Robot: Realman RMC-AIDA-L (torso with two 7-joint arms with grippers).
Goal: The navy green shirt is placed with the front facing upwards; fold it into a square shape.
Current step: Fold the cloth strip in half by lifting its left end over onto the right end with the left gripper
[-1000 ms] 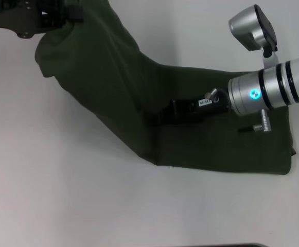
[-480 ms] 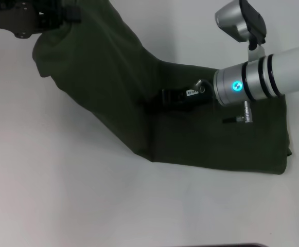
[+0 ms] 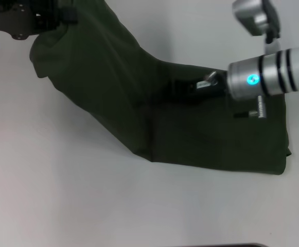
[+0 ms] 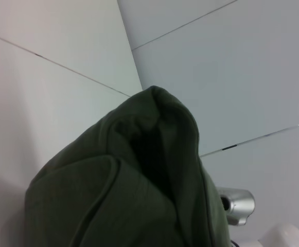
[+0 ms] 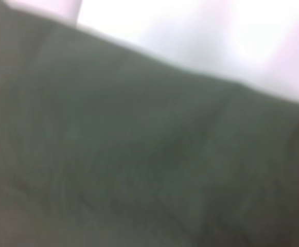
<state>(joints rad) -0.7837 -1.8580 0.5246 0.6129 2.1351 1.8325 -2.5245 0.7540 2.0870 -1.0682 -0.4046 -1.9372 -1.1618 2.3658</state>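
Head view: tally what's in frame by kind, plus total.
Shirts: 1, the navy green shirt
Grippers: 2, the left gripper at the shirt's raised end, the right gripper over the flat part
Tables: 1, the white table
Total: 4

There is one navy green shirt (image 3: 113, 87), a single dark olive garment spread across one white table (image 3: 46, 185). Two robot arms are in view: the left gripper (image 3: 62, 13) at the shirt's raised far end, and the right gripper (image 3: 177, 90) low over the cloth. One silver camera housing (image 3: 254, 15) rides on the right arm; what is probably the same one shows in the left wrist view.
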